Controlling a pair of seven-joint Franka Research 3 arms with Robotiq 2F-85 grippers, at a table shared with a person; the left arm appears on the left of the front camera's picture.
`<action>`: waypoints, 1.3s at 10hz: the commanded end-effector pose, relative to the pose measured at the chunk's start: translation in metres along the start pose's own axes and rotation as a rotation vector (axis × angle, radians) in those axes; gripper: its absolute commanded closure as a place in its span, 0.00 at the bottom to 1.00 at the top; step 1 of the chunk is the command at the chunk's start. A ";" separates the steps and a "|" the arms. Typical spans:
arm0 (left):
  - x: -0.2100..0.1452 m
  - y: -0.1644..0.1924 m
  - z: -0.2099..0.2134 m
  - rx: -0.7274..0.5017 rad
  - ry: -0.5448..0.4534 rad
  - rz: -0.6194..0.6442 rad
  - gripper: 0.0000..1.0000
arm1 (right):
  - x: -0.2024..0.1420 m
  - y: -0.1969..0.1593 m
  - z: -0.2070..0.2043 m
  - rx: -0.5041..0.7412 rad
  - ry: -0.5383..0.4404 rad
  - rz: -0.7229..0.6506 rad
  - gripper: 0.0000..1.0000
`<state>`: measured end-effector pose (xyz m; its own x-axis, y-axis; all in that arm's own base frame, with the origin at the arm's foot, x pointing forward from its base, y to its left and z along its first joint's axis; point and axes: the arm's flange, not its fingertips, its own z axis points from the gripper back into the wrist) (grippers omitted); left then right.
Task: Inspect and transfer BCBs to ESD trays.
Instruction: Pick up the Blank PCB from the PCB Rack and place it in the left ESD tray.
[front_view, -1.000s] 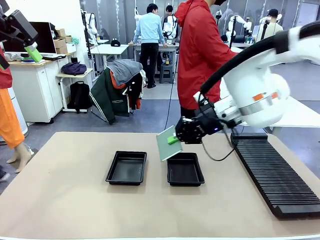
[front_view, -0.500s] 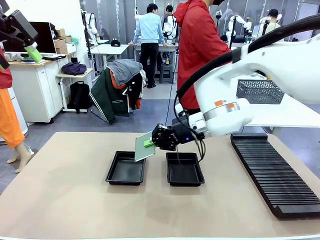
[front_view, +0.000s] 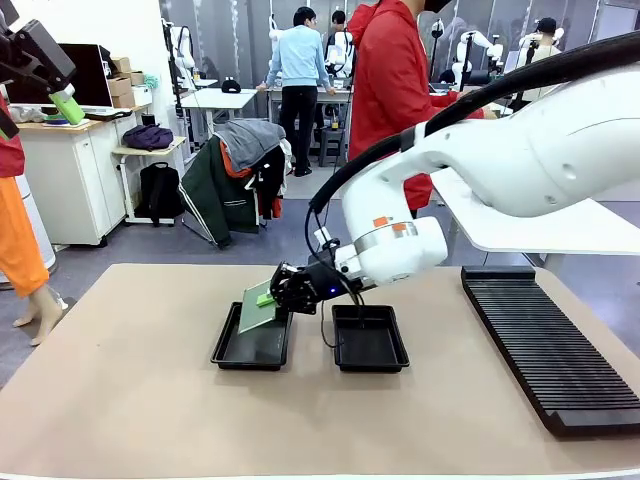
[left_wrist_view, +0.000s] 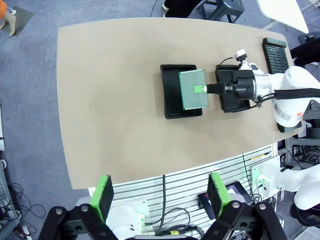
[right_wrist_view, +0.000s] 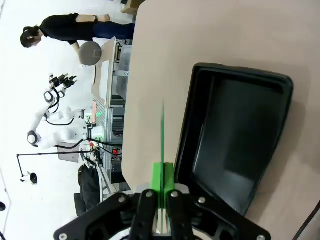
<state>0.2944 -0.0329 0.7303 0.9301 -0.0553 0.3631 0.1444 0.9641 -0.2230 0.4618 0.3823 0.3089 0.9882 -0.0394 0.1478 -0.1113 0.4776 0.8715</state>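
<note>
My right gripper (front_view: 272, 297) reaches across the middle, shut on the edge of a pale green BCB (front_view: 257, 306). The board hangs tilted just over the left ESD tray (front_view: 250, 352), and beside it sits the right ESD tray (front_view: 370, 345). From above, the BCB (left_wrist_view: 193, 89) covers much of the left tray (left_wrist_view: 170, 92), with the right gripper (left_wrist_view: 204, 89) clamped on its right edge. Along my right fingers the BCB (right_wrist_view: 162, 132) shows edge-on beside the tray (right_wrist_view: 235, 145). My left gripper (left_wrist_view: 161, 195) is held high above the table, open, holding nothing.
A long black ribbed rack (front_view: 550, 340) lies along the table's right side. A person in a red jacket (front_view: 395, 100) stands at the far edge. A white side table (front_view: 530, 225) is behind my right arm. Bare tabletop (front_view: 130, 380) spreads left and front.
My right arm has swung left, carrying the BCB from above the right tray to low over the left tray, and the board now lies flatter. The left gripper has not moved.
</note>
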 end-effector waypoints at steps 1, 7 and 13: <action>-0.001 0.000 0.000 0.000 0.000 0.002 0.00 | 0.005 0.002 -0.015 -0.049 -0.013 -0.070 0.97; -0.001 0.000 0.000 0.000 0.000 0.002 0.00 | 0.006 -0.006 -0.043 -0.118 0.021 -0.163 0.97; -0.001 0.000 0.000 0.000 0.000 0.002 0.00 | 0.007 -0.006 -0.053 -0.216 0.014 -0.187 0.97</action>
<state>0.2944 -0.0329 0.7303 0.9301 -0.0553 0.3631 0.1444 0.9641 -0.2230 0.4672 0.4138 0.2781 0.9932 -0.1158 -0.0153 0.0832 0.6099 0.7881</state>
